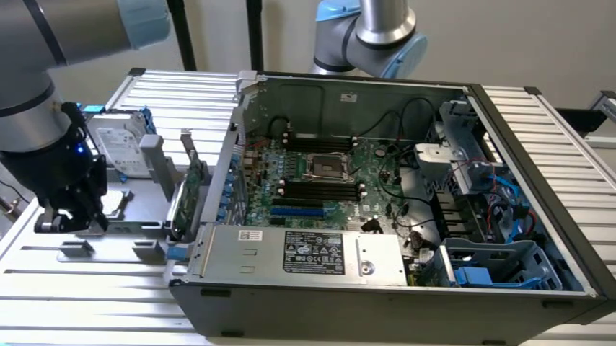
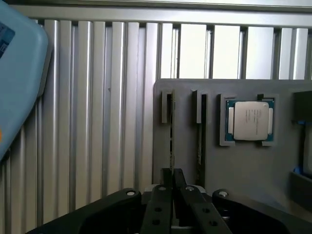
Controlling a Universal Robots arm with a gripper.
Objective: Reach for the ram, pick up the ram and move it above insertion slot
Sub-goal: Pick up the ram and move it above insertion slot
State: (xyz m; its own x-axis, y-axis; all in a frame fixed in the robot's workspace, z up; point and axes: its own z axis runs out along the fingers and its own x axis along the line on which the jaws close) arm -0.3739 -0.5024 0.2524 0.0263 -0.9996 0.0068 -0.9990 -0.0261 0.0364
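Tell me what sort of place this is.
Probably a robotics lab bench for computer assembly: an open computer case, a robot arm, and a processor in a grey parts fixture.

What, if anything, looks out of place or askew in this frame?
Nothing stands out. The ram stands straight in its slot of the grey holder, the processor lies flat in its recess, and the gripper lines up with the ram. The open computer case sits flat on the slatted table.
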